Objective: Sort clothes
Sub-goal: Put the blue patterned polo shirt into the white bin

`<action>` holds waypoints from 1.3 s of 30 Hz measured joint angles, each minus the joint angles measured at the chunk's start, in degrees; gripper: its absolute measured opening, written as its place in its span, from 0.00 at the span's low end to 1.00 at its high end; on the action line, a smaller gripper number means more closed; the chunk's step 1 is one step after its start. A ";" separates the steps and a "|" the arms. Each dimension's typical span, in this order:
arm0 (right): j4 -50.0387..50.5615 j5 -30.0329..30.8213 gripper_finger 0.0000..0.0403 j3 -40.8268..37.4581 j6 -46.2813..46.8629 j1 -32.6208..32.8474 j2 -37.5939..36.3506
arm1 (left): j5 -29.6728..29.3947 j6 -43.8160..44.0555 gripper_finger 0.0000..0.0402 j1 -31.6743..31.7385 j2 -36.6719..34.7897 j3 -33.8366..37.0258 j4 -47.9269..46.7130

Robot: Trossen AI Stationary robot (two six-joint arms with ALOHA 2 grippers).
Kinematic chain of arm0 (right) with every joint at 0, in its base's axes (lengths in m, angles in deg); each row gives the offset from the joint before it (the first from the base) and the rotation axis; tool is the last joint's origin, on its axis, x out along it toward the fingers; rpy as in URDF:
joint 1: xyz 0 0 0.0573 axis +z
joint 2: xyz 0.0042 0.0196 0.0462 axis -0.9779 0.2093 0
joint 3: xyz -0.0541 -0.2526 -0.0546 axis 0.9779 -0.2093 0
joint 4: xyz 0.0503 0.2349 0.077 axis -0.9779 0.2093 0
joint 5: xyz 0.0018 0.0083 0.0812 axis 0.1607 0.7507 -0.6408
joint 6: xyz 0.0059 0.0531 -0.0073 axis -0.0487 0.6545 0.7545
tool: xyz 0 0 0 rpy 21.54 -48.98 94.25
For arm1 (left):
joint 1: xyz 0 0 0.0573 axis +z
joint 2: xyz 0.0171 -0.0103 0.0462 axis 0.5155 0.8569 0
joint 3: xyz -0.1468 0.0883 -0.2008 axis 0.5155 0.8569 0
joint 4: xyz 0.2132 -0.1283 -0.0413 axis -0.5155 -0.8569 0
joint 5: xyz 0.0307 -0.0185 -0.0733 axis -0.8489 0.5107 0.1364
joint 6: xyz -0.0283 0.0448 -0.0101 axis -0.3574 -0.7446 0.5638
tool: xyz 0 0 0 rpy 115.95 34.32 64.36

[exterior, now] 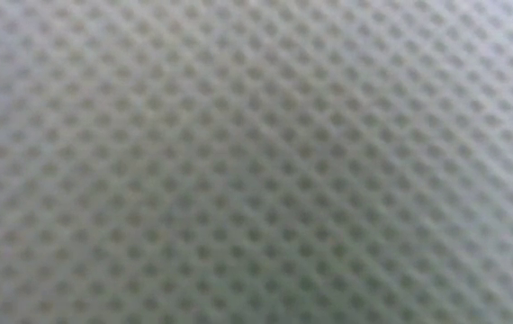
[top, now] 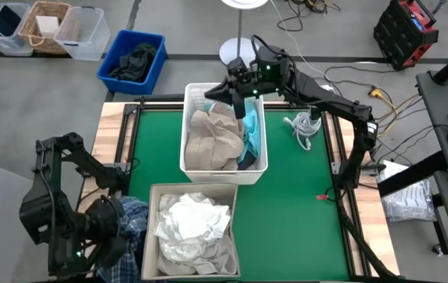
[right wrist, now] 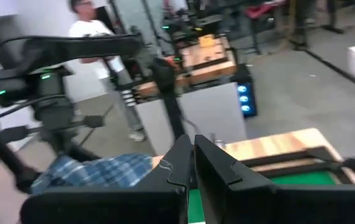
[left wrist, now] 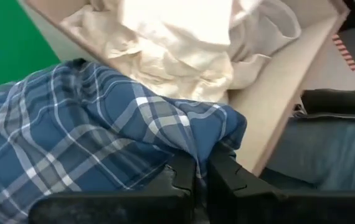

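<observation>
**Plaid shirt pinched at the table's near-left corner, right arm up over the far bin**

The left gripper (left wrist: pixel 201 171) is held well above the near-left corner of the table (top: pixel 302 196), its jaws pressed together on a fold of the blue-and-white plaid shirt (left wrist: pixel 96 143). The shirt lies bunched just beside the beige bin (top: pixel 152 236), touching its left wall, with its bulk trailing away from the jaws toward the green mat; crumpled as it is, I cannot tell its collar end from its hem. In the beige bin a heap of white garments (top: pixel 191 224) lies piled loosely.

Farther back, the white bin (top: pixel 260 167) stands at the far edge of the mat with its long side running away from the beige bin. A beige garment (top: pixel 216 137) fills most of it, lying along that length, and a teal garment (top: pixel 251 130) shows along its right wall.

The right gripper (right wrist: pixel 193 165) hangs above the far end of the white bin, jaws closed on nothing.

Off the table, a blue bin (top: pixel 150 67) holds dark cloth. A person in a white top (right wrist: pixel 93 34) stands in the room behind.
</observation>
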 joint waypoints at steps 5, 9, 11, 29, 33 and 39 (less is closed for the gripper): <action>-0.03 -0.62 0.03 0.95 -1.15 4.43 0.00 | -1.10 -3.17 0.00 0.00 0.30 -2.24 0.01; -0.03 -0.41 0.03 0.97 -5.59 9.02 -0.01 | -7.25 -6.72 0.00 0.00 0.29 -2.77 0.02; -0.03 -0.41 0.03 0.89 -6.82 11.13 -0.01 | -9.34 -8.06 0.00 0.00 0.27 -3.11 0.01; -10.05 1.72 0.41 0.42 -4.24 24.69 8.36 | -25.68 -11.49 0.00 0.28 0.27 -6.40 0.03; -16.75 2.80 0.55 0.42 -3.85 27.04 11.25 | -32.21 -11.82 0.00 0.28 0.25 -7.68 0.03; -21.82 3.28 0.69 2.94 -1.36 28.53 17.57 | -40.70 -15.01 0.00 0.84 0.23 -9.02 0.06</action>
